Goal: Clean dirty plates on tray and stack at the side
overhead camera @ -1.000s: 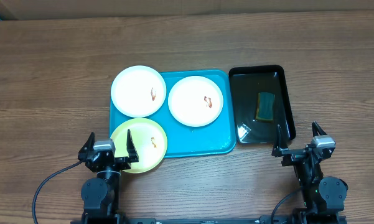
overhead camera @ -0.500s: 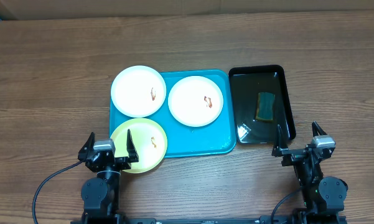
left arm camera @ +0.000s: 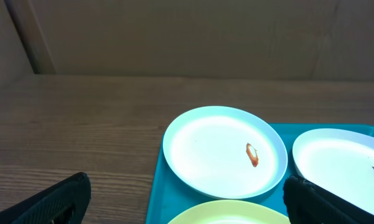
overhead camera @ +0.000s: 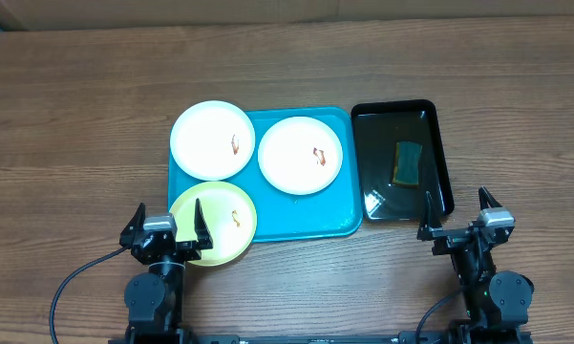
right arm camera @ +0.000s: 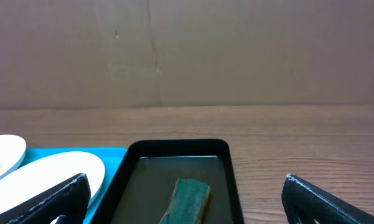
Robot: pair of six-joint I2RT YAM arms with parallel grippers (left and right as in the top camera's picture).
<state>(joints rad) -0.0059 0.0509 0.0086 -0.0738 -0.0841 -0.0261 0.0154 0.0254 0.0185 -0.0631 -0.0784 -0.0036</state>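
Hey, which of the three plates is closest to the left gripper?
The pale yellow-green plate, at the tray's near-left corner. The left gripper is right at its edge; both white plates lie farther back.

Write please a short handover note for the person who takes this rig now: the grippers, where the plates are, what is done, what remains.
Left gripper: open, empty, at the near table edge, by the yellow-green plate.
Right gripper: open, empty, just in front of the black tray.
Plates: all three are on the blue tray. The yellow-green plate overhangs its near rim; the middle white plate lies fully inside. Each shows an orange-brown smear.
Green sponge: lies in the black tray, untouched.
Done: nothing yet.
Left: wipe all three plates and stack them at the side.
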